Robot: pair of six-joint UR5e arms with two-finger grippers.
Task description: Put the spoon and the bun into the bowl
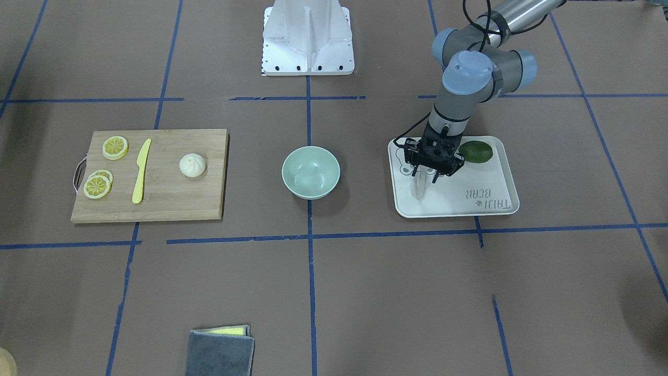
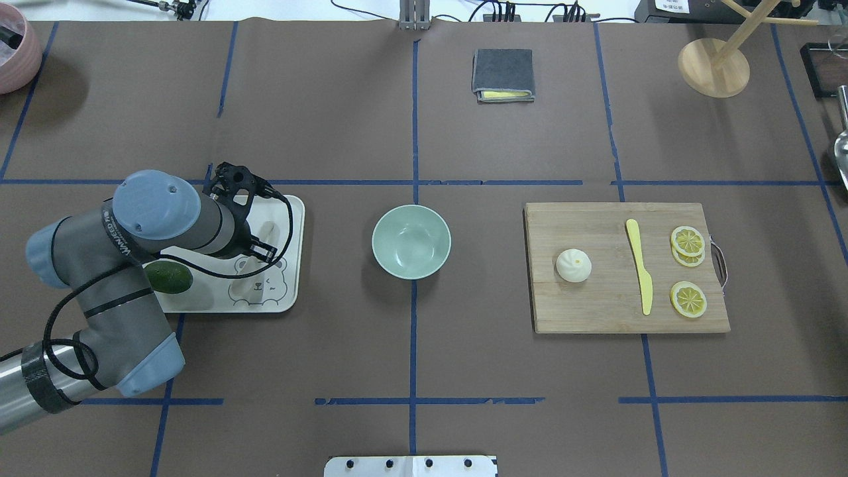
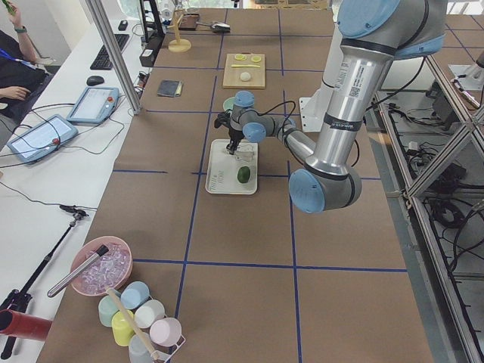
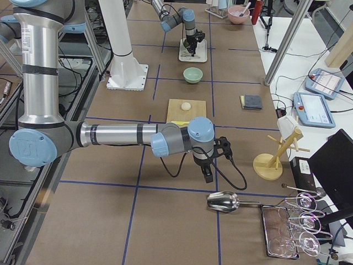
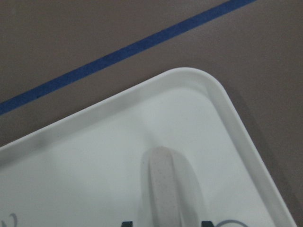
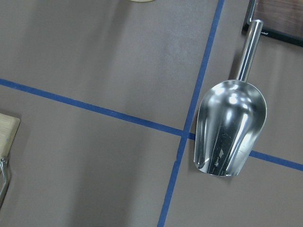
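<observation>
The off-white spoon (image 1: 420,189) lies on the white bear-printed tray (image 1: 469,206); it also shows in the left wrist view (image 5: 168,189). My left gripper (image 1: 426,177) is low over the spoon, closing, with a finger on either side of it. The mint-green bowl (image 1: 311,172) stands empty at the table's middle. The white bun (image 1: 192,165) sits on the wooden cutting board (image 1: 167,201). My right gripper (image 4: 208,175) hangs over bare table far from the board; it is open.
A dark green fruit (image 1: 476,151) lies on the tray beside the left wrist. A yellow knife (image 1: 141,171) and lemon slices (image 1: 115,147) lie on the board. A metal scoop (image 6: 230,127) lies under the right wrist. A folded grey cloth (image 1: 222,351) lies at the operators' edge.
</observation>
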